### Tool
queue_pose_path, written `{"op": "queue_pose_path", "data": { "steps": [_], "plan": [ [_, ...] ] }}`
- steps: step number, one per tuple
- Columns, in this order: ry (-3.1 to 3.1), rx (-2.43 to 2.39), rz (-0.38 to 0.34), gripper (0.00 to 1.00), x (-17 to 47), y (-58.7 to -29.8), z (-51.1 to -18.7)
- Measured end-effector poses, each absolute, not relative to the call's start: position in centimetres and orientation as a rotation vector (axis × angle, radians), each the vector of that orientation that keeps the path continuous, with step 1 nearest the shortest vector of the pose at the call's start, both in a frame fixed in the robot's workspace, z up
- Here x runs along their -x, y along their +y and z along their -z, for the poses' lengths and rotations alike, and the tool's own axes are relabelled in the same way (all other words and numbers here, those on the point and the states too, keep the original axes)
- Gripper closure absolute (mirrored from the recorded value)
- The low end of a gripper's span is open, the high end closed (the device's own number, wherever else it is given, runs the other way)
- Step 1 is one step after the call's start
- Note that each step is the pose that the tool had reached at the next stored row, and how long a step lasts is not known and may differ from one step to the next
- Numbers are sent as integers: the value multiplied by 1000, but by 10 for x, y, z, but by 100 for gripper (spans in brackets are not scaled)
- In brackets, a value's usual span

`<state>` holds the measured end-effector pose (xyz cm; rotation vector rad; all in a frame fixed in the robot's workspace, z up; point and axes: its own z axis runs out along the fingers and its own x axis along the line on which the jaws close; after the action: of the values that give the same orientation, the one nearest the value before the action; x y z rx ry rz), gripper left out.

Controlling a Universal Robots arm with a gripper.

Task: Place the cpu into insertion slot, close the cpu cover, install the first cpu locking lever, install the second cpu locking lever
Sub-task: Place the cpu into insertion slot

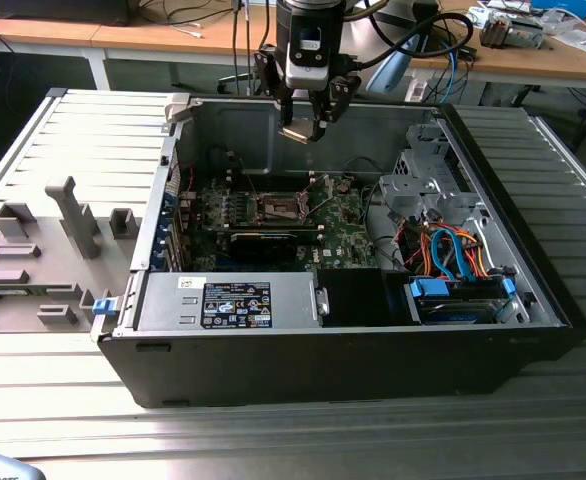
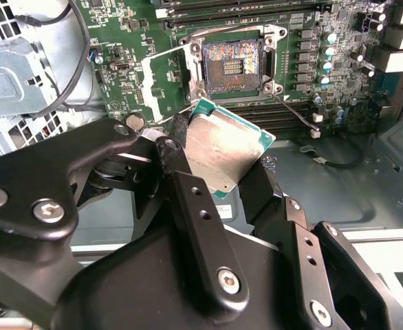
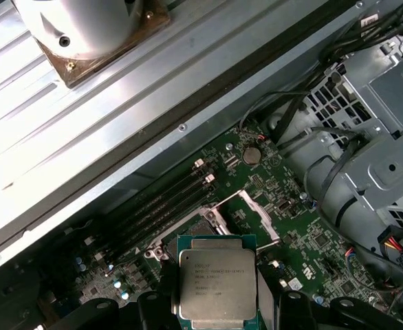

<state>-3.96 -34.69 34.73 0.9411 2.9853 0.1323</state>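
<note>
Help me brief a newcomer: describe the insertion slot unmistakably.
Inside the open black computer case lies a green circuit board. Near its middle is the insertion slot. Unlike the long narrow black slots alongside, it is square, with a brownish-gold contact field.

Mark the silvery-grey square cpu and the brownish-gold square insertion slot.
silvery-grey square cpu point(image 2: 222, 148), second wrist view, middle of its metal top.
brownish-gold square insertion slot point(image 2: 232, 65), second wrist view, centre of contact field.
</note>
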Motion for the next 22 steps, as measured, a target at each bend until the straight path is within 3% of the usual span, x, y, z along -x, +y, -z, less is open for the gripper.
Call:
{"op": "queue_pose_path", "data": {
  "steps": [22],
  "plan": [
    [2979,-960,-131,45,40,-347,-347]
  ]
}}
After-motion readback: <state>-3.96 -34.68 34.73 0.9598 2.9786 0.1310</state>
